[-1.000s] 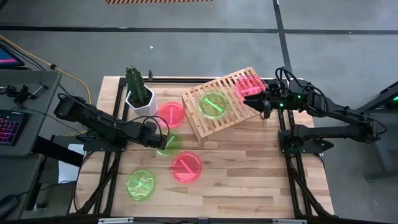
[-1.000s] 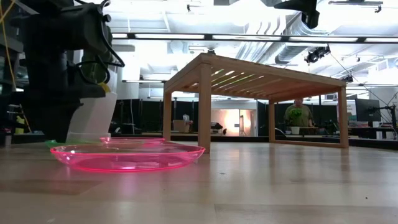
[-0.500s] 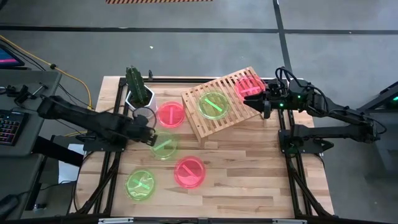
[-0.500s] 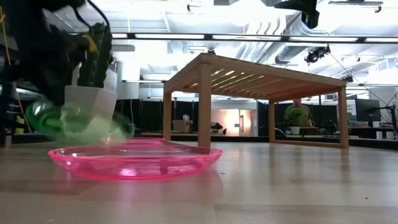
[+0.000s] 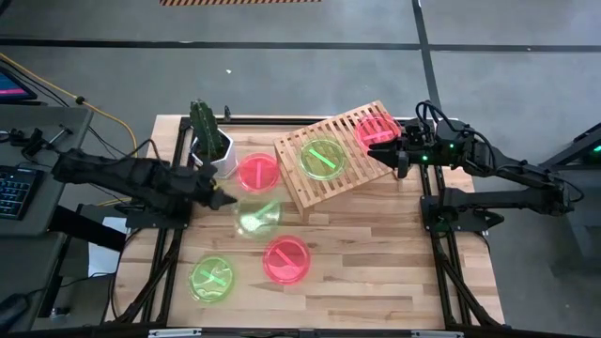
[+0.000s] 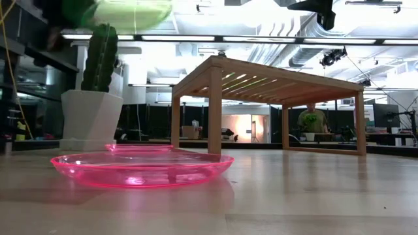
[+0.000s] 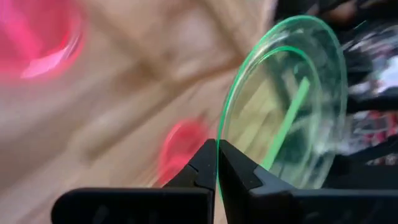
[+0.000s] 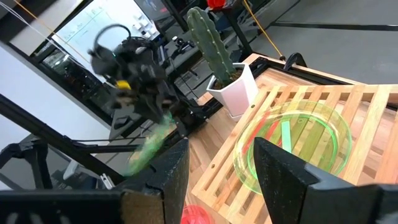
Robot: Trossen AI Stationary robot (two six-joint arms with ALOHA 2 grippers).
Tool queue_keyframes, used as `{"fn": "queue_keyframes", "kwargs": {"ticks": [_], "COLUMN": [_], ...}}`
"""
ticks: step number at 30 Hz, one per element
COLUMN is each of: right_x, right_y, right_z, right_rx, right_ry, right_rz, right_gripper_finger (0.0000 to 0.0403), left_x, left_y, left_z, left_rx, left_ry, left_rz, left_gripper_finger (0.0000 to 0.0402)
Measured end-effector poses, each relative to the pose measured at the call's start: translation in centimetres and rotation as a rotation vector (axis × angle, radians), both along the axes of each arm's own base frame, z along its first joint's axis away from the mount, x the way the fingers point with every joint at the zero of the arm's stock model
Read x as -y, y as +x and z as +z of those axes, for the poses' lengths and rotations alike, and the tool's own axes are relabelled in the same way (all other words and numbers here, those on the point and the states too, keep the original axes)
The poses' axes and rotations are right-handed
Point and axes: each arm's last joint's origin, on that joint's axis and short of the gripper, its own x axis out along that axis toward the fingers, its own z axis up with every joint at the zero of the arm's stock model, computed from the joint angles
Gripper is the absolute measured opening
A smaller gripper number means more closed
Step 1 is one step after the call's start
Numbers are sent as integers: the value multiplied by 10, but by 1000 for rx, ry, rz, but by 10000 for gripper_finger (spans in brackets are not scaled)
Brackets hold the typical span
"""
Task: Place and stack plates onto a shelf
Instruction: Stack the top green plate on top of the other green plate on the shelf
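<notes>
My left gripper [image 5: 223, 200] is shut on a neon green plate [image 5: 255, 216], which is high above the table in the low view [image 6: 124, 10]. On the wooden slatted shelf [image 5: 310, 192] lie a green plate [image 5: 321, 160] and a pink plate [image 5: 376, 130]. Two pink plates [image 5: 256, 173] [image 5: 285, 259] and a green plate [image 5: 213, 279] lie flat on the table. My right gripper [image 5: 390, 155] is open and hovers at the shelf's right end beside the pink plate there, touching nothing. My left gripper pinches the green plate's rim [image 7: 219, 134] between its two fingertips [image 7: 200, 167], at the plate's left edge. The fingers reach in from the table's left, slanting downward. The plate is lifted clear of the table and juts out past the fingers toward the right.
A cactus in a white pot [image 5: 211, 141] stands at the far left of the table, close to my left arm and the far pink plate. The shelf stands on legs [image 6: 214, 111] at the far right. Bare tabletop [image 5: 376, 263] lies near right.
My left gripper has drawn back toward the table's left and risen, taking the green plate from table level up clear of the table. The near pink plate slid slightly toward the near right early on. My right arm kept still.
</notes>
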Motion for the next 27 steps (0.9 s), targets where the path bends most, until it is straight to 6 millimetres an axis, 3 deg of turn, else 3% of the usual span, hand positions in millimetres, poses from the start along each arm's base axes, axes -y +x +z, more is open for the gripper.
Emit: {"fn": "queue_keyframes", "kwargs": {"ticks": [6,12,20,27], "right_x": [0,0,0,0], "right_y": [0,0,0,0], "right_z": [0,1,1,1], "right_rx": [0,8,9,9], "right_ry": [0,5,14,13], "right_rz": [-1,-4,-6,-6], "right_gripper_finger": [161,161,161,161], "left_x": [-20,-64,-127,-148], "left_y": [42,96,157,191], "left_z": [44,66,65,43], "left_rx": [65,-18,-127,-169], "left_ry": [201,356,432,399], "left_rz": [41,45,58,2], "left_gripper_finger": [0,0,0,0]}}
